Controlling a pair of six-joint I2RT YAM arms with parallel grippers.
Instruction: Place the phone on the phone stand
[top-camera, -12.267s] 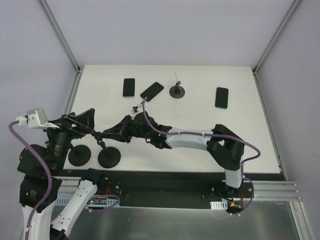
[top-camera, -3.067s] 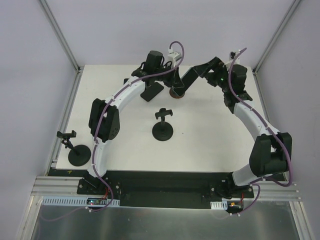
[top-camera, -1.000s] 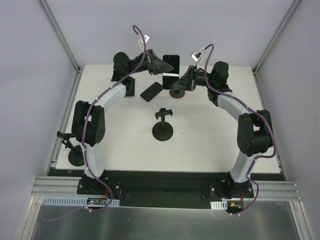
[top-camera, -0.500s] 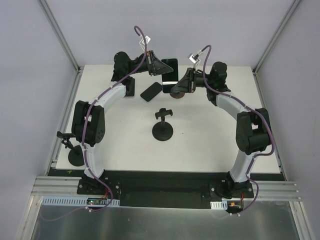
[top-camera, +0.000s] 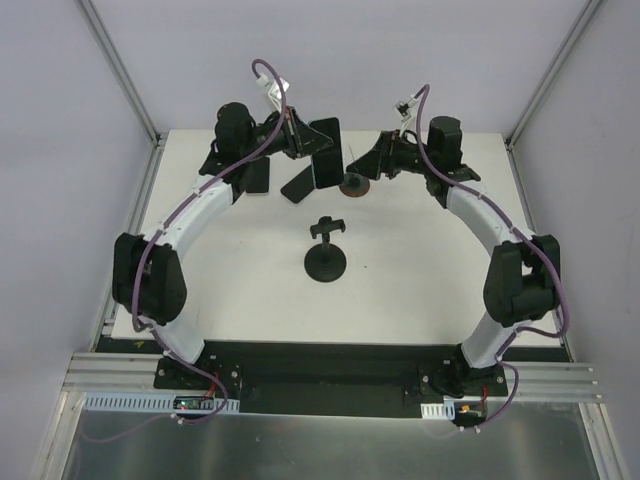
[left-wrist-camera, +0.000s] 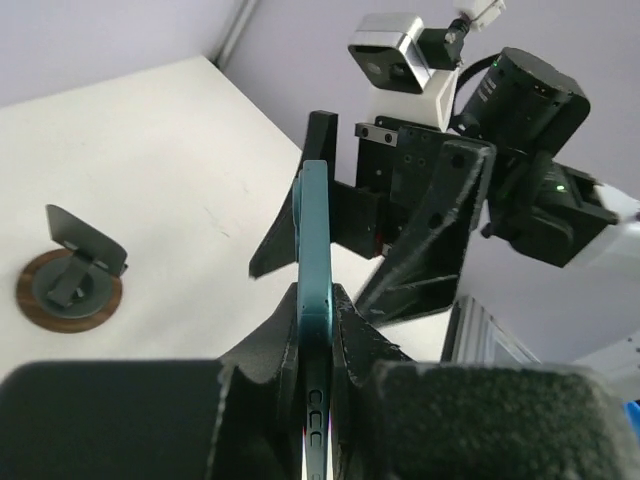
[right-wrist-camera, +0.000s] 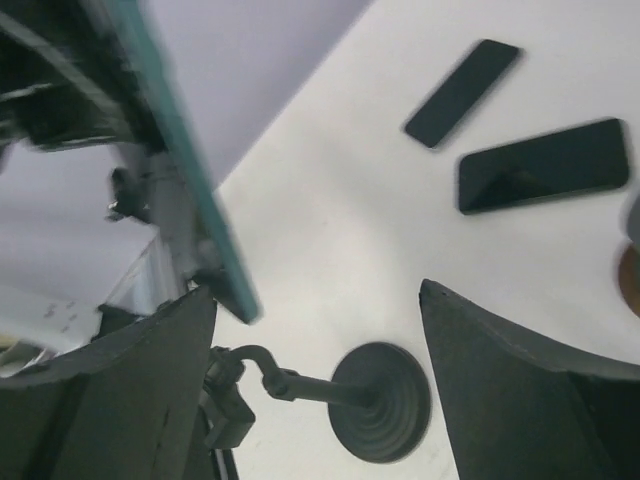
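My left gripper (left-wrist-camera: 317, 322) is clamped on the phone (left-wrist-camera: 315, 230). One finger presses each flat face near its middle, and I see it edge-on as a thin teal strip. Its long axis runs across my left fingers (left-wrist-camera: 268, 352), and my right gripper (left-wrist-camera: 405, 235) faces one of its long sides.

My right gripper (right-wrist-camera: 315, 295) is spread wide and holds nothing. The phone's free end (right-wrist-camera: 235, 290) hangs just short of the gap between those fingers, slanting in from the upper left. It touches neither one.

I place everything else from the brown-based stand (top-camera: 352, 184). The phone (top-camera: 326, 152) is in the air, above that stand and slightly to its left. My left gripper (top-camera: 300, 140) is further left again. My right gripper (top-camera: 368, 165) hovers just above the stand on its right side.

Two spare phones lie flat on the table left of the stand, one close (top-camera: 297, 186) and one further out (top-camera: 257, 178). The black clamp stand (top-camera: 326, 258) sits well apart from the brown-based stand, towards my bases.

I judge that the next move turns on the phone's free end. It points towards my bases, not at my open right fingers. My left arm has sole hold, so I would have to turn the phone or pass it across before it can go onto a stand.
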